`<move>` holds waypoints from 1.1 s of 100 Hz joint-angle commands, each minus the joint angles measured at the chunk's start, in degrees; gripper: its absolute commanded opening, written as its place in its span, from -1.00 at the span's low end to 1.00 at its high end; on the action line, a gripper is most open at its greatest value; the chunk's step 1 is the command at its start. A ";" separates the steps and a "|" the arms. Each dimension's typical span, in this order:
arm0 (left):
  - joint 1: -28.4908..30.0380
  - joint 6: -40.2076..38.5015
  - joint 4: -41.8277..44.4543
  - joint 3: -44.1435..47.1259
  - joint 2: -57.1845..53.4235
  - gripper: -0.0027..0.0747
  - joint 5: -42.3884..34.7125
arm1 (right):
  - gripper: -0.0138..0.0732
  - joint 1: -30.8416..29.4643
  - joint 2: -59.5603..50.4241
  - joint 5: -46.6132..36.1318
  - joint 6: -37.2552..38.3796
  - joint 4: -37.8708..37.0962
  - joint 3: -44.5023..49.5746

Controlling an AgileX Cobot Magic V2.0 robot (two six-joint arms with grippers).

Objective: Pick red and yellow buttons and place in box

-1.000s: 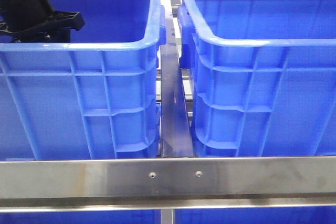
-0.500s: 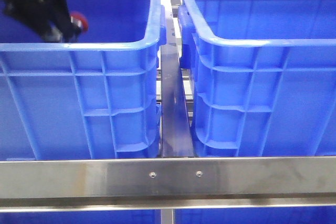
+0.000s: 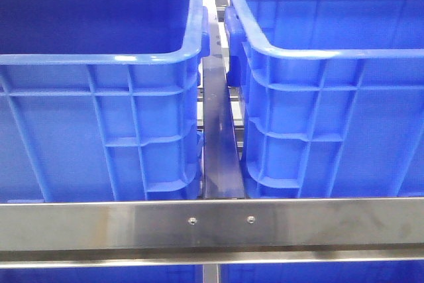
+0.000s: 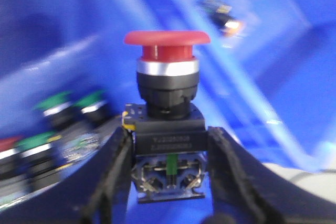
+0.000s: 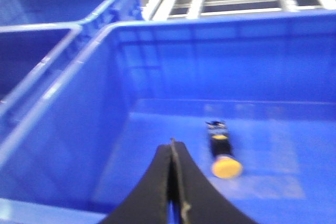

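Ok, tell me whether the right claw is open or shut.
Shut. In its wrist view the right claw has both fingers pressed together, nothing between them.

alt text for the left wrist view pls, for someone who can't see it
The left gripper holds a red mushroom-head push button upright by its black body, over a blurred blue bin. Green-capped buttons lie in the bin beside it.
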 commanded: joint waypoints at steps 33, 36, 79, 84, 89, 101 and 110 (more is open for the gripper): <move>-9.14 1.36 -4.58 -1.76 -2.47 -0.81 -0.64 | 0.00 -0.02 19.36 23.20 11.52 1.70 -16.25; -9.26 1.36 -4.58 -1.76 -2.47 -0.81 -0.64 | 0.23 -0.02 21.01 24.77 13.39 1.70 -17.32; -11.08 1.36 -4.94 -1.76 -2.47 -0.81 -0.21 | 0.65 6.32 41.76 41.57 32.10 1.55 -34.22; -11.08 1.36 -4.94 -1.76 -2.47 -0.81 -0.21 | 0.65 8.06 43.55 40.92 32.45 1.55 -35.82; -11.08 1.36 -4.94 -1.76 -2.47 -0.81 -0.21 | 0.65 9.66 45.22 39.90 32.57 1.55 -37.37; -11.08 1.36 -5.06 -1.76 -2.47 -0.81 -0.17 | 0.65 12.21 48.71 38.47 33.21 1.65 -40.41; -11.08 1.36 -5.06 -1.76 -2.47 -0.81 -0.17 | 0.65 13.27 50.50 38.47 33.44 1.74 -41.52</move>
